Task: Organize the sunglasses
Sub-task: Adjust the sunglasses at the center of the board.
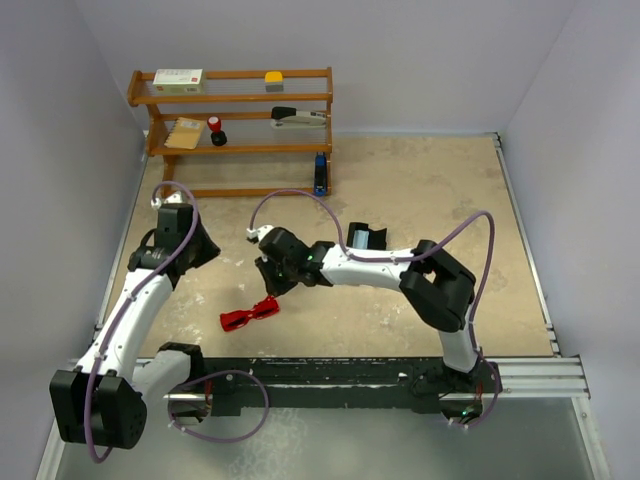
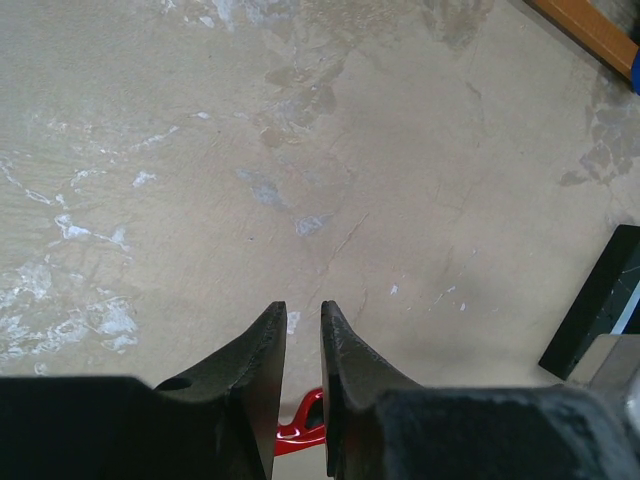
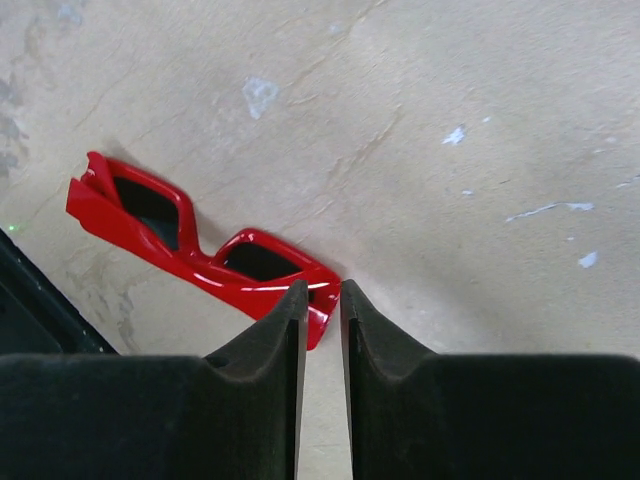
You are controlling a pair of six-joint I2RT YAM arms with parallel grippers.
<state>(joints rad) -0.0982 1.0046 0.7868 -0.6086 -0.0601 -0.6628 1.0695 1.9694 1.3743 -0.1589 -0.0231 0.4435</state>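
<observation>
The red sunglasses (image 1: 250, 315) lie flat on the tabletop near the front, left of centre. My right gripper (image 1: 270, 283) hovers just above and behind them. In the right wrist view its jaws (image 3: 322, 288) stand a narrow gap apart with one end of the sunglasses (image 3: 190, 250) showing between them. My left gripper (image 1: 212, 250) is further left and apart from them. Its jaws (image 2: 303, 308) are also slightly apart and empty, with a bit of the sunglasses (image 2: 300, 425) showing low between the fingers.
A black case (image 1: 365, 238) sits behind the right arm and shows as a black case (image 2: 600, 305) at the right of the left wrist view. A wooden shelf (image 1: 235, 100) holding several small items stands at the back left. Walls close in on both sides.
</observation>
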